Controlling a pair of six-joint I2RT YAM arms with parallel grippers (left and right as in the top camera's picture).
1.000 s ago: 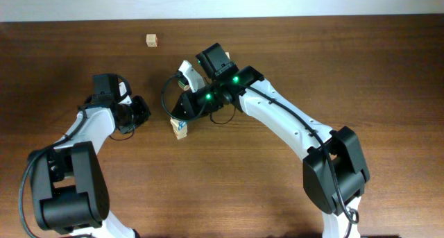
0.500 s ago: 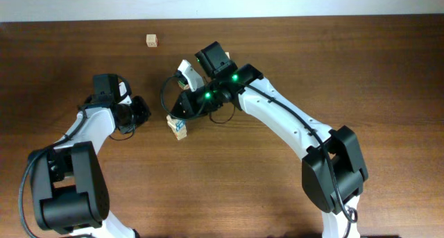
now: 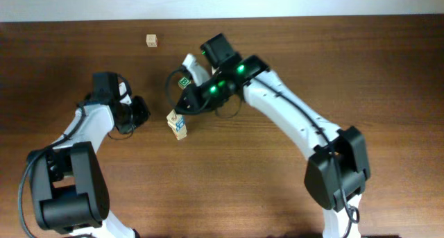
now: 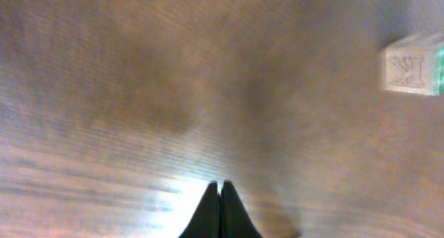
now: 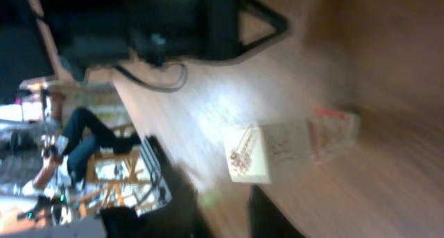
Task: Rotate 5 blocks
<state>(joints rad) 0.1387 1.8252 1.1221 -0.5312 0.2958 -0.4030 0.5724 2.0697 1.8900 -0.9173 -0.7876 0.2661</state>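
Blocks (image 3: 177, 125) stand in a short tower, one on top of another, near the middle of the desk (image 3: 347, 71), with blue marks on one of them. In the right wrist view the tower (image 5: 288, 144) shows a pale top face with a dark engraving, a faintly marked block below it, and red marks at the far end. A lone block (image 3: 151, 40) sits well apart, near the desk's far edge.

The right gripper (image 3: 180, 107) hangs just above the top of the tower. Its fingers (image 5: 274, 210) are parted and released, with nothing between them and the tower standing just beyond their tips.

The left gripper (image 3: 141, 113) is low over bare wood to the left of the tower, clenched on nothing, its fingers (image 4: 220, 210) pressed together. Its camera sees a pale engraved cube (image 4: 408, 68) with a green side.
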